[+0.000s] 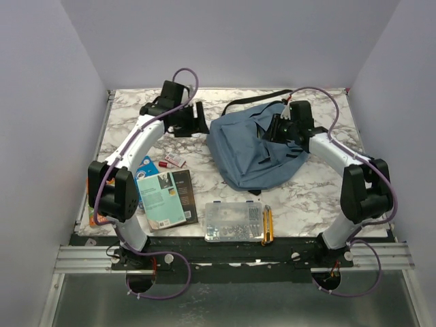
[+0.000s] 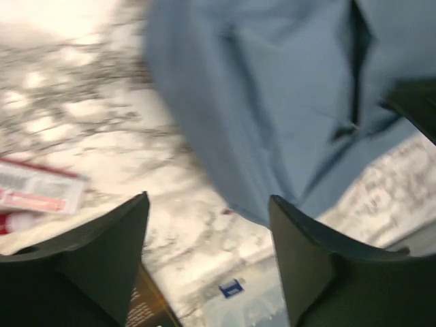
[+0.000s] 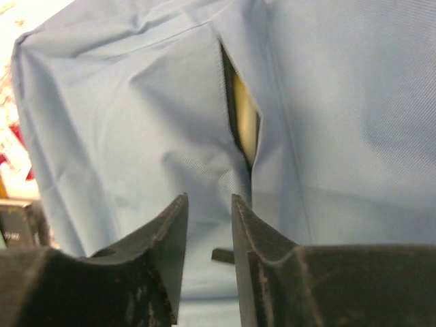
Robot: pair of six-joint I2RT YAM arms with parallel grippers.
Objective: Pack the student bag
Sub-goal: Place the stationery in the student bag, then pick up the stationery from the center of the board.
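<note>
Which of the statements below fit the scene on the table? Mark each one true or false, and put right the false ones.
1. The student bag lies on the marble table. True.
2. The clear organiser box sits inside the bag. False: it lies on the table in front of the bag, near the front edge.
3. The left gripper has its jaws open with nothing between them. True.
4. The yellow utility knife lies to the left of the book. False: it lies just right of the organiser box, and the book is further left.
5. A yellow thing shows through an opening in the bag. True.
</note>
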